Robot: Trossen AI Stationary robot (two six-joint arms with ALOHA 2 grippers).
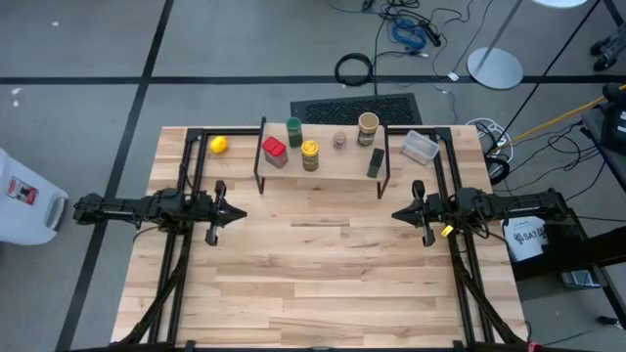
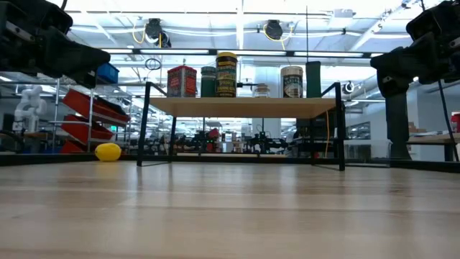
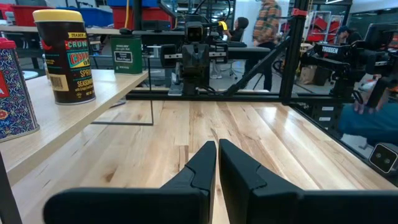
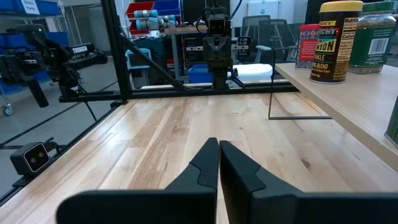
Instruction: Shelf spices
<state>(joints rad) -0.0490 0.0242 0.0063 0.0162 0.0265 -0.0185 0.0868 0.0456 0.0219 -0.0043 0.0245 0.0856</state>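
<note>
We see the shelf [image 1: 323, 168] standing toward the far edge of the table [image 1: 323, 284], with a wide bare stretch of plank in front of it and between the two arms. On its top stand the spices: red tin [image 1: 274, 151], green-lidded jar [image 1: 293, 131], yellow-lidded jar [image 1: 310, 154], tiny jar [image 1: 339, 141], tan jar [image 1: 368, 128] and dark box [image 1: 376, 162], the box near the shelf's right end. The tin, the yellow-lidded jar and the dark box sit close to the front edge; the others sit farther back.

The left gripper [image 1: 238, 212] hangs over the table's left side, the right gripper [image 1: 398, 213] over its right side, facing each other well apart, both in front of the shelf. Each has its jaws pressed together with nothing between them.

A yellow ball [image 1: 219, 145] lies on the table left of the shelf, a clear tub [image 1: 421, 147] to its right.

The table is pale wood strip. Around it we see grey floor with cables; beyond, a workshop with racks and people.
</note>
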